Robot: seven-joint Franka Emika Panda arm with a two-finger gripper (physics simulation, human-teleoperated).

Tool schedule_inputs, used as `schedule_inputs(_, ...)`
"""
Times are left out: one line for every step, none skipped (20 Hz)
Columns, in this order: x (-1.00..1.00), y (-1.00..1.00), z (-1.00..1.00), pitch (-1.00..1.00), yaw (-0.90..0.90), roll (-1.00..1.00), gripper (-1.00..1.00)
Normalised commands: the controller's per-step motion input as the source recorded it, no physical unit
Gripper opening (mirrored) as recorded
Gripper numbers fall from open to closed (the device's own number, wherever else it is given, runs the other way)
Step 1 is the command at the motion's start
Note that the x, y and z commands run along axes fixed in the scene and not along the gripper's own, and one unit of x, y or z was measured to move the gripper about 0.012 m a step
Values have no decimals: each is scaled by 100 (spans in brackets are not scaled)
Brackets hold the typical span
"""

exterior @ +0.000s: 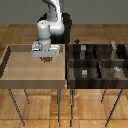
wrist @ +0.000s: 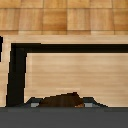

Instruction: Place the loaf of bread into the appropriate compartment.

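Note:
The loaf of bread (exterior: 46, 60) is a tiny tan-brown lump held between my fingertips; in the wrist view it (wrist: 61, 100) shows as a dark brown lump between the two grey pads. My gripper (exterior: 46, 58) is shut on it and hangs over the light-tan tray (exterior: 20, 70), near its back right part. It also shows in the wrist view (wrist: 62, 104). The compartment (exterior: 75, 76) is the near section of the dark bin on the side next to the tray, with a small grey cube (exterior: 84, 73) in it. It lies to the exterior view's right of the gripper.
The dark four-part bin (exterior: 98, 61) stands right beside the tray. Its other sections hold grey shapes, one taller at the back right (exterior: 114, 48). The tray's raised wall (wrist: 65, 39) runs around its floor. Both stand on thin legs over a wooden floor.

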Motion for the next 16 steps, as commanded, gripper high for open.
schedule_inputs(0,100,0,0,0,0,-100)
schedule_inputs(0,100,0,0,0,0,-100)
schedule_inputs(0,100,0,0,0,0,-100)
schedule_inputs(0,100,0,0,0,0,-100)
schedule_inputs(0,100,0,0,0,0,-100)
schedule_inputs(0,100,0,0,0,0,-100)
schedule_inputs(0,100,0,0,0,0,-100)
schedule_inputs(0,100,0,0,0,0,-100)
schedule_inputs(0,100,0,0,0,0,-100)
schedule_inputs(0,100,0,0,0,0,-100)
schedule_inputs(0,100,0,0,0,0,-100)
schedule_inputs(0,100,0,0,0,0,-100)
schedule_inputs(0,100,0,0,0,0,-100)
schedule_inputs(0,100,0,0,0,0,-100)
schedule_inputs(0,100,0,0,0,0,-100)
schedule_inputs(0,100,0,0,0,0,-100)
